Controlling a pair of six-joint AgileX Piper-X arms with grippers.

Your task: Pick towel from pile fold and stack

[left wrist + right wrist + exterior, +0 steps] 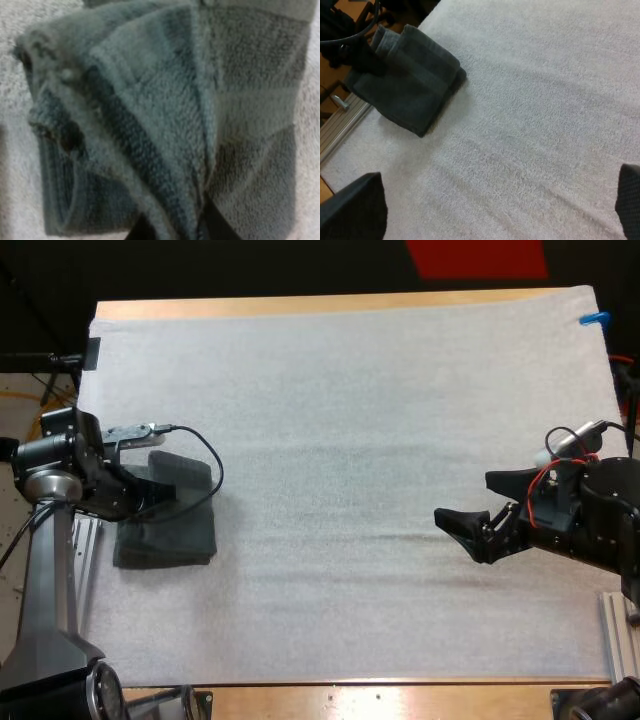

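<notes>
At mid-left, your left jaws pinch a ridge of the folded towel (185, 535), likely to square it; your right jaws hang released, out of the way.

Even diffuse light across mat (380, 440); faint shadow along towel (180, 535) edge; surroundings dim.

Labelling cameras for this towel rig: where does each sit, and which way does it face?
High view: behind the arms, looking forward and down over the white mat; left arm at the folded towel, right arm opposite.
Left wrist view: on the left arm, close over the towel; left end effector pinches a fold.
Right wrist view: on the right arm, facing across the mat; open right end effector.
All three show the towel.
</notes>
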